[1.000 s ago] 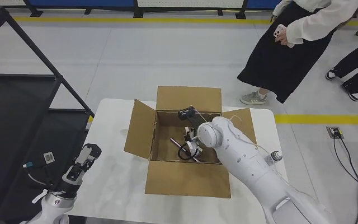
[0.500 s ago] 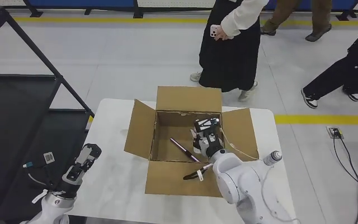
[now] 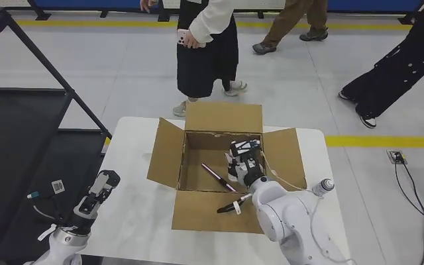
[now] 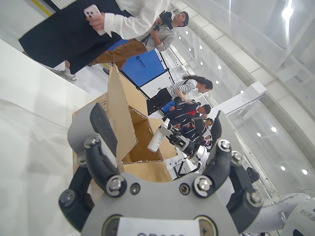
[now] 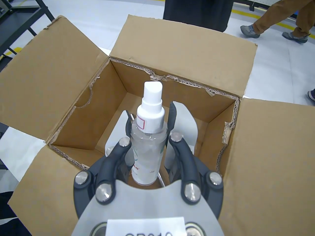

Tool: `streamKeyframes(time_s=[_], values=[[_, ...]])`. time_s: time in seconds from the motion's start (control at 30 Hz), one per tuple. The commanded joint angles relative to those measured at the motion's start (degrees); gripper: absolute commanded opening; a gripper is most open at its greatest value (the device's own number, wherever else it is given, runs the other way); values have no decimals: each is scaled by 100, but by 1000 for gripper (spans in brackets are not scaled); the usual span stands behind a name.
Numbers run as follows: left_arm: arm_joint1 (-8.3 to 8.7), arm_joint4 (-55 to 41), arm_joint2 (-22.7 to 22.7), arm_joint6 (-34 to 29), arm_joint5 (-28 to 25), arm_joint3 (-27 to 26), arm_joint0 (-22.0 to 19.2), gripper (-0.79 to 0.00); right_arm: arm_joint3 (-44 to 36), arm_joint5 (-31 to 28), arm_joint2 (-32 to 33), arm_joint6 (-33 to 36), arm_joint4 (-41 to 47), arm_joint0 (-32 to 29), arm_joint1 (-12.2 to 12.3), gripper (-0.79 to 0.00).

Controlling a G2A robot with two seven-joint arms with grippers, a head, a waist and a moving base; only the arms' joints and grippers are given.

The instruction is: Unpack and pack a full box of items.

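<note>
An open cardboard box (image 3: 199, 129) stands mid-table with all flaps spread. My right gripper (image 5: 149, 121) hangs over the box's right part (image 3: 244, 161), shut on a clear spray bottle (image 5: 147, 146) with a white cap, held upright. The left wrist view shows that bottle (image 4: 157, 137) above the box (image 4: 123, 114). A dark pen (image 3: 217, 177) lies on the box floor. A dark cable of my right arm hangs over the near flap. My left gripper (image 4: 160, 126) is open and holds nothing, low at the table's left edge (image 3: 99, 191).
A second spray bottle (image 3: 322, 186) stands on the white table (image 3: 139, 199) right of the box. A black metal frame (image 3: 59, 79) rises on the left. Bare table lies left of the box and in front of it.
A second ago my right arm reached down into the box; it has drawn back and risen with the spray bottle. It is moving now. The left arm has not moved.
</note>
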Motion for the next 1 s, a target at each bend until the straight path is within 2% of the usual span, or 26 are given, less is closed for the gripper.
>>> streamKeyframes(time_s=[0.0, 0.13, 0.3, 0.43, 0.53, 0.63, 0.73, 0.8, 0.97], values=[[0, 0, 0, 0, 0, 0, 0, 0, -218, -81, 218, -531, 132, -178, 16, -785], [0, 0, 0, 0, 0, 0, 0, 0, -1024, -279, 890, -1655, -155, -1082, 133, -785], [0, 0, 0, 0, 0, 0, 0, 0, -1945, -589, 2036, -3481, -152, -2771, 264, -785], [0, 0, 0, 0, 0, 0, 0, 0, -2106, -643, 2900, -4985, 162, -4024, 288, -785], [0, 0, 0, 0, 0, 0, 0, 0, -1916, -699, 3338, -5854, 534, -4713, 271, -785], [0, 0, 0, 0, 0, 0, 0, 0, -1514, -747, 3588, -6383, 897, -5069, 243, -785], [0, 0, 0, 0, 0, 0, 0, 0, -948, -804, 3615, -6684, 1304, -5089, 206, -785], [0, 0, 0, 0, 0, 0, 0, 0, -651, -835, 3565, -6698, 1520, -5046, 185, -785], [0, 0, 0, 0, 0, 0, 0, 0, -651, -835, 3565, -6698, 1520, -5046, 185, -785]])
